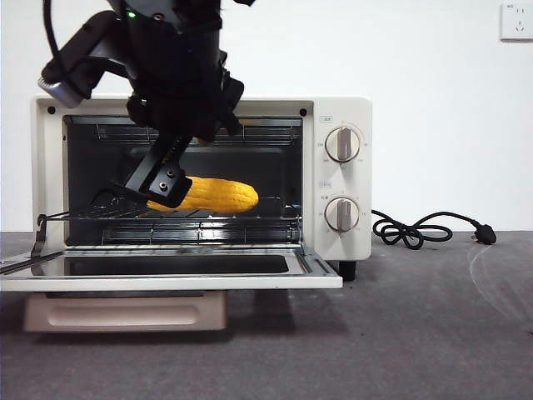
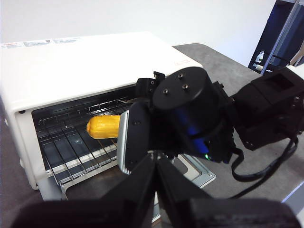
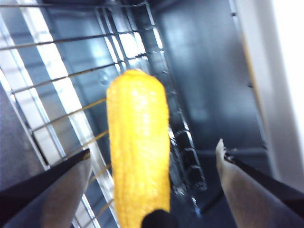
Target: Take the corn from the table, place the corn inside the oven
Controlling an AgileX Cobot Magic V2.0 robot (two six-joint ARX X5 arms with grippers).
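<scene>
The yellow corn [image 1: 221, 194] [image 2: 103, 127] [image 3: 138, 152] lies on the wire rack [image 1: 208, 218] inside the cream-white oven [image 1: 346, 225] [image 2: 71, 61], whose door [image 1: 166, 271] hangs open. My right gripper [image 1: 164, 190] [image 3: 152, 149] reaches in from above, open. Its jaws stand wide on either side of the cob's near end without touching it. My left gripper [image 2: 156, 164] hovers in front of the oven, above and in front of the right arm [image 2: 185, 109], shut on nothing.
The oven stands on the dark grey table [image 1: 416, 333]. Two knobs [image 1: 342, 144] sit on its right panel. A black cord [image 1: 416, 229] lies coiled on the table to the oven's right. The lowered door juts toward the front.
</scene>
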